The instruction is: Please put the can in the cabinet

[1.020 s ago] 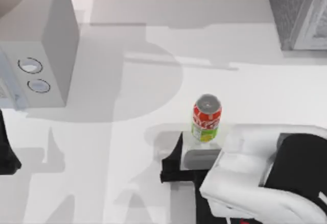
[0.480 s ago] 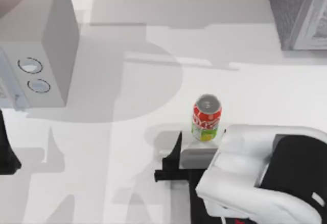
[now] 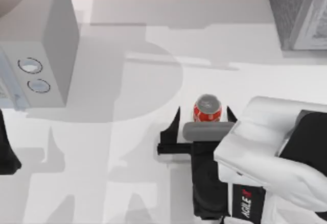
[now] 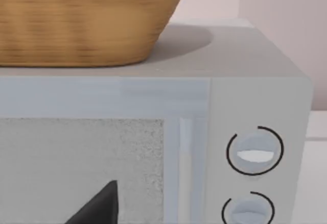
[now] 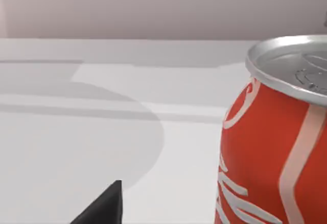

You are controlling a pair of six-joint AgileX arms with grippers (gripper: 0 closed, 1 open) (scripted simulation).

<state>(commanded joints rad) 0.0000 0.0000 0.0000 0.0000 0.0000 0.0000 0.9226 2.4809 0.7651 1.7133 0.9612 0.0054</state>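
The can (image 3: 207, 107) stands upright on the white table, right of centre, red with a silver top. My right gripper (image 3: 203, 115) is open around it, one dark fingertip (image 3: 176, 116) to its left and the other close on its right. In the right wrist view the can (image 5: 276, 147) looms near, with one fingertip (image 5: 102, 209) apart from it. The cabinet (image 3: 296, 10), dark grey and speckled, sits at the far right corner. My left arm (image 3: 6, 152) is parked at the left edge.
A pale grey box (image 3: 38, 50) with two round knobs (image 3: 30, 66) stands at the far left, and a wicker basket (image 4: 87, 20) rests on top of it. Open table lies between the can and the cabinet.
My right gripper has moved forward over the table. Its fingers, which were short of the can, now stand on either side of it. The can has not moved.
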